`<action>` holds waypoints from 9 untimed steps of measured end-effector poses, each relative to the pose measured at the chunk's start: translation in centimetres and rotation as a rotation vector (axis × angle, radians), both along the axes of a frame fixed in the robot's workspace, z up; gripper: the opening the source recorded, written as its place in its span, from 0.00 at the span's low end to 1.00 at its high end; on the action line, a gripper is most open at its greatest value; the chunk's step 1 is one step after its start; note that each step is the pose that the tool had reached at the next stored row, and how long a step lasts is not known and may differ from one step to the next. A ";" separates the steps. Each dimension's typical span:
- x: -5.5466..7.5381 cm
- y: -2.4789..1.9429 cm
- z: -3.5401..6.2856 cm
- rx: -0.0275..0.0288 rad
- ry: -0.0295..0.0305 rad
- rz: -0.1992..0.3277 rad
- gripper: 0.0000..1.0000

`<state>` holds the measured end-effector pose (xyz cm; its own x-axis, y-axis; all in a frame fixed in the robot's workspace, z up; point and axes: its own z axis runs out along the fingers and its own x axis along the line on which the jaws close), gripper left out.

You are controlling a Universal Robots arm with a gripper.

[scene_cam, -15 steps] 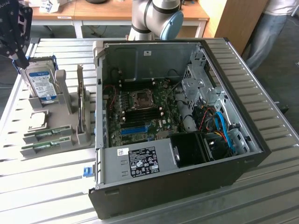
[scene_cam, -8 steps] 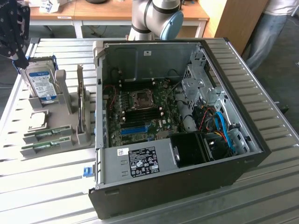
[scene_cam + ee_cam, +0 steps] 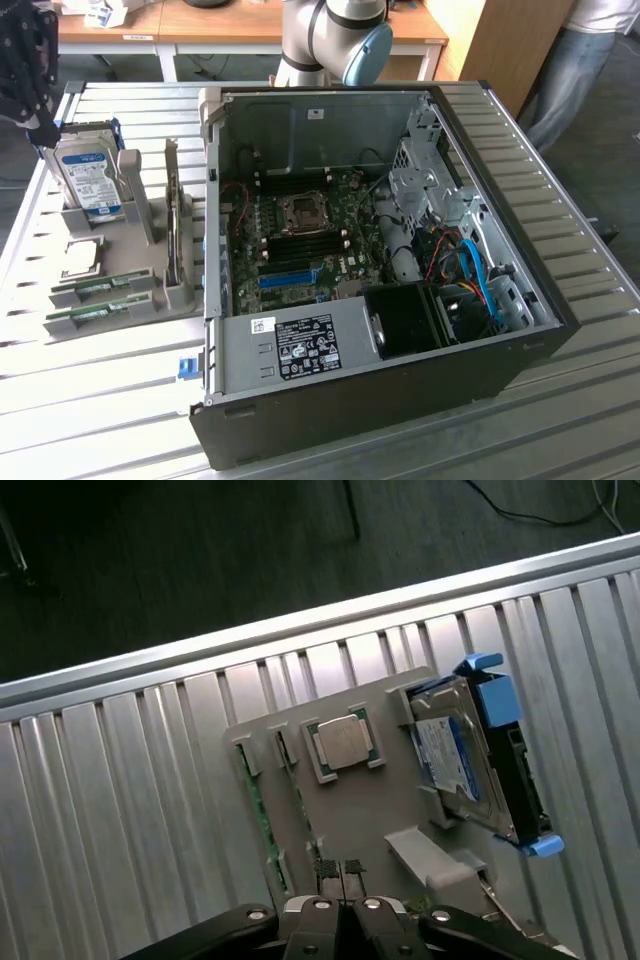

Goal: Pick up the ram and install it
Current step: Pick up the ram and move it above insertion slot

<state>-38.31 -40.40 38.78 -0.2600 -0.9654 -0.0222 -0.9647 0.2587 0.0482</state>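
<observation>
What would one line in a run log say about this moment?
gripper: shut, holding nothing, over gray holder | ram: two sticks in holder | computer case: open

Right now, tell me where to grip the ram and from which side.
Grip the ram across its two flat faces, near the middle of its long top edge, coming straight down from above. It appears to stand on edge in a narrow slot of the gray holder, so only that edge is free. A second stick sits alongside.
</observation>
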 end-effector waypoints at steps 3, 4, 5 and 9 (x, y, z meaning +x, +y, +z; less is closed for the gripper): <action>0.0 0.00 0.00 0.0001 0.0000 0.049 0.11; 0.0 0.00 0.00 0.0001 0.0001 0.066 0.11; 0.0 0.00 0.00 0.0001 0.0000 0.082 0.11; 0.0 0.00 0.00 0.0003 0.0002 0.147 0.11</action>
<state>-38.31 -40.40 38.78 -0.1156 -0.9930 -0.0225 -0.9923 0.1144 0.0484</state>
